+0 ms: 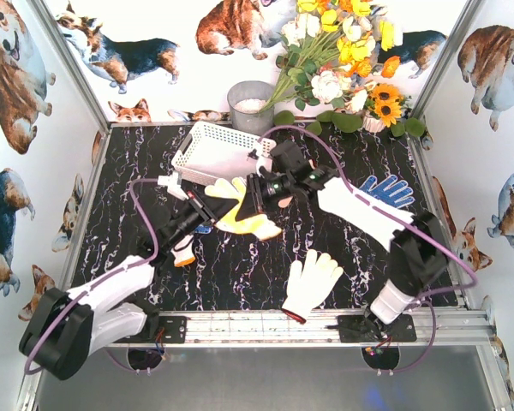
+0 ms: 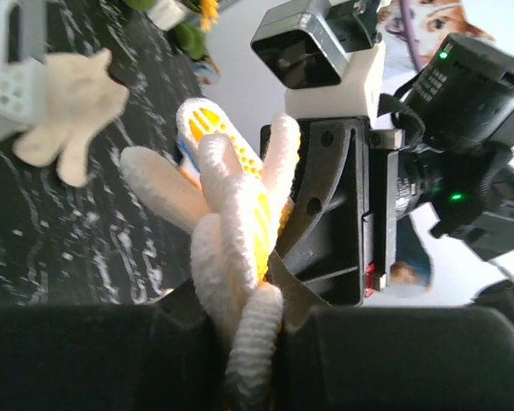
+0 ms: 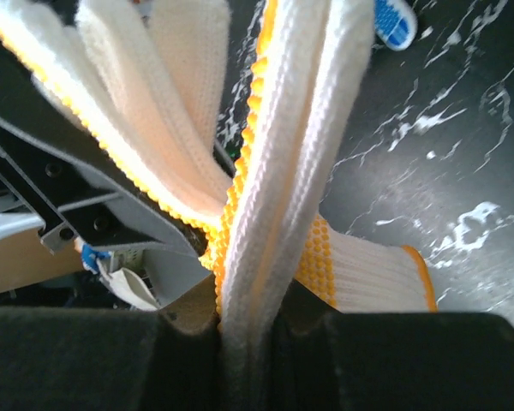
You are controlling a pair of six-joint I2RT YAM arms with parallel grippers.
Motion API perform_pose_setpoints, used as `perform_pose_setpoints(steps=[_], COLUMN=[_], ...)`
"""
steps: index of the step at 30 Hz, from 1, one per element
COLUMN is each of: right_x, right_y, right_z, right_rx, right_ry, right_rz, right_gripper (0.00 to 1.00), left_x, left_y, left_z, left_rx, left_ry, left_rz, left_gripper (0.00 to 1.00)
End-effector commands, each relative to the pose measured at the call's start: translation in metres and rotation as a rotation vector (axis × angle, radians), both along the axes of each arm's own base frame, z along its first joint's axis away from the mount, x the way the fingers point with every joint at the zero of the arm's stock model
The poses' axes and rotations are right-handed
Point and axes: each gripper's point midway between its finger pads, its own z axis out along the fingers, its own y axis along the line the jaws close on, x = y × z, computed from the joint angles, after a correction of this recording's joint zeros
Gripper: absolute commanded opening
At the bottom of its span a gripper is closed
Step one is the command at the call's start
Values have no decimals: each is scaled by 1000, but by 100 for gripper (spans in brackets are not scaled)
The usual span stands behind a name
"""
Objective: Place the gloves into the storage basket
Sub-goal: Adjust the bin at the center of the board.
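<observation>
Robot lab test cell, not a home: a black marble-patterned tabletop (image 1: 240,274) is boxed in on three sides by white wall panels printed with corgi dogs (image 1: 17,77), and bare aluminium frame posts (image 1: 68,60) rise from the tabletop's far corners. Along the tabletop's near edge, a slotted aluminium rail (image 1: 265,324) carries two white-and-black robot arms, the left arm (image 1: 111,291) and the right arm (image 1: 360,210). Staged props: a bouquet of yellow, white and orange flowers (image 1: 343,51) and a grey round metal bucket (image 1: 251,104) at the tabletop's far edge, a white lattice-sided plastic basket (image 1: 214,150) on its far part, and knit work gloves (image 1: 311,282) scattered across it.
</observation>
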Motion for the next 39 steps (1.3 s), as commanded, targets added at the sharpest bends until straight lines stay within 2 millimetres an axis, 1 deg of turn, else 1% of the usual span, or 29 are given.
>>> perform_pose_setpoints(steps=[1,3,6,10,11,14,15,19,21,22,24,25,27,28,32,35,37,39], right_x=[55,69,92,124,132,152,160,182,192,196,203,205,209,210,214,218,223,227], right_y=[-19,-18,-17,-16,-17,-18,-17,-17,-17,-17,-18,-17,-15,-15,-11,-9,-8,-7], right_z=[-18,-25,-32,-41,-50,-62,-62,-72,-71,-69,-64,-61,-55,-53,-48,-50,-54,-54], right_rx=[-136,-150,-172,-191,-211,-254,-262,-273,-256,-241,-207,-186,-152,-141,-101,-100,-108,-104], right_ry=[-118,-135,-151,-157,-148,-160,-177,-189,-189,-189,-179,-177,-174,-173,-163,-168,-173,-180], right_rz=[-71,-64,-64,-61,-60,-59,-61,-58,-64,-67,-75,-75,-73,-72,-61,-60,-68,-73], right_gripper=[7,7,7,7,7,7,7,7,7,7,7,7,7,7,8,8,8,8], left_x=[20,31,50,73,80,97,104,127,139,144,151,160,170,173,181,189,194,197], left_y=[5,6,7,6,6,4,4,4,4,5,8,8,14,15,11,10,13,16], left_z=[12,6,-13,-30,-33,-38,-39,-43,-46,-48,-57,-45,-54,-59,-58,-59,-62,-65], left_rx=[120,176,285,413,425,427,425,410,409,410,417,402,403,398,344,346,364,370], left_ry=[-150,-173,-166,-194,-191,-201,-203,-208,-205,-201,-181,-208,-186,-176,-183,-192,-193,-188], left_rz=[32,50,67,77,85,102,112,146,158,157,153,160,163,158,110,106,115,119], left_gripper=[4,3,0,0,0,0,0,0,0,0,7,11,21,22,23,17,14,16])
